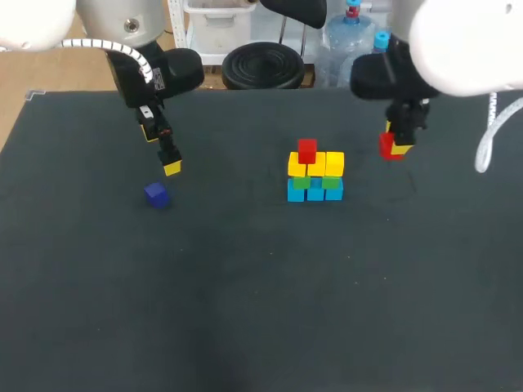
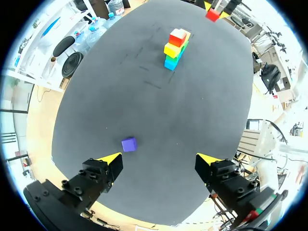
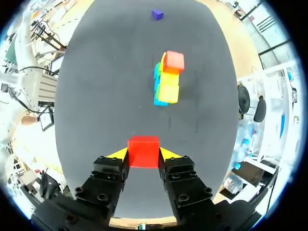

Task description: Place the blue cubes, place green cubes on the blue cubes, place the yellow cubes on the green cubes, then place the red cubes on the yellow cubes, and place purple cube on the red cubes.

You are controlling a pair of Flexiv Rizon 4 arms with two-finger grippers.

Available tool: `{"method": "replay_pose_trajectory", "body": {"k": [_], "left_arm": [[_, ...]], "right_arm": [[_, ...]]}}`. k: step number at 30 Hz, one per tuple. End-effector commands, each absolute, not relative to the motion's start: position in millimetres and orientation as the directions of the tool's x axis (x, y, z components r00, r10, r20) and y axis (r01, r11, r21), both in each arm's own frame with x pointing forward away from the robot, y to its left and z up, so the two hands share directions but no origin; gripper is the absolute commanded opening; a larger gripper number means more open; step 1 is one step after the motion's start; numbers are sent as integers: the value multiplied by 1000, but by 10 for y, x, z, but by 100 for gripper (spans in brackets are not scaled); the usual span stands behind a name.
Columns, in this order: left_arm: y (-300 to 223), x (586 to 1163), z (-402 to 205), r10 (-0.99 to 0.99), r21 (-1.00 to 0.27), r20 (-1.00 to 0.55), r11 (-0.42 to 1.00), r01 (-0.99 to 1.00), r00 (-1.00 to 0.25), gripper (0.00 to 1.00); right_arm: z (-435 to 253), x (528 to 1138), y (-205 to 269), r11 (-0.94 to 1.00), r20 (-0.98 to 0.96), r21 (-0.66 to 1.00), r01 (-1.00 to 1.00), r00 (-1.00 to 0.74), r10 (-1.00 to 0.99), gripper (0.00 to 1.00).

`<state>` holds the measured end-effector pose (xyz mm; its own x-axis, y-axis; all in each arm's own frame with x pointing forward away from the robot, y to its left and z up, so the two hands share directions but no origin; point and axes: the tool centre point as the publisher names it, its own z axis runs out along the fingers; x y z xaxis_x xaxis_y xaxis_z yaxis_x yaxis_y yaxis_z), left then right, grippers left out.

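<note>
While right tool (image 3: pixel 143 155) clamps red cube (image 1: pixel 386 146) right of centre stack (image 1: pixel 315 174), left tool (image 2: pixel 159 161) gapes wide, empty, near purple cube (image 1: pixel 156 194), frame left.

stack (image 1: pixel 315 175): blue cubes (image 1: pixel 315 194) on the bottom, green cubes (image 1: pixel 331 183) on those, yellow cubes (image 1: pixel 335 163) next, one red cube (image 1: pixel 307 151) up top | other red cube (image 3: pixel 143 151) pinched in right gripper (image 3: pixel 144 154), right of stack | purple cube (image 1: pixel 156 194) sitting alone, well left

1. Probably a robotics lab, though the room itself is hard to judge.
2. A dark table (image 1: pixel 245 327) serves as a test bench.
3. A left arm (image 1: pixel 135 61) and a right arm (image 1: pixel 458 41) stand over its far corners.
4. Small coloured cubes (image 1: pixel 315 175) sit stacked on it.
</note>
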<state>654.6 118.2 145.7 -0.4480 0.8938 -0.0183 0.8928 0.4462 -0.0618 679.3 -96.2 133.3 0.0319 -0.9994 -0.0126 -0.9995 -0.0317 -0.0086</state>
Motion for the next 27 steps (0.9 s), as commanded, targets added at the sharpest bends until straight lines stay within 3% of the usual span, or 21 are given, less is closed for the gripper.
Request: {"method": "replay_pose_trajectory", "body": {"k": [1, 27], "left_arm": [[1177, 6563, 1459, 894, -64, -14, 447, 893, -448, 100], [1177, 6563, 1459, 894, -64, -14, 447, 893, -448, 100]], "right_arm": [[1297, 6884, -899, -26, -37, -11, -1000, 26, -999, 0], [1237, 7188, -486, -40, -67, 8, -999, 40, -997, 0]]}}
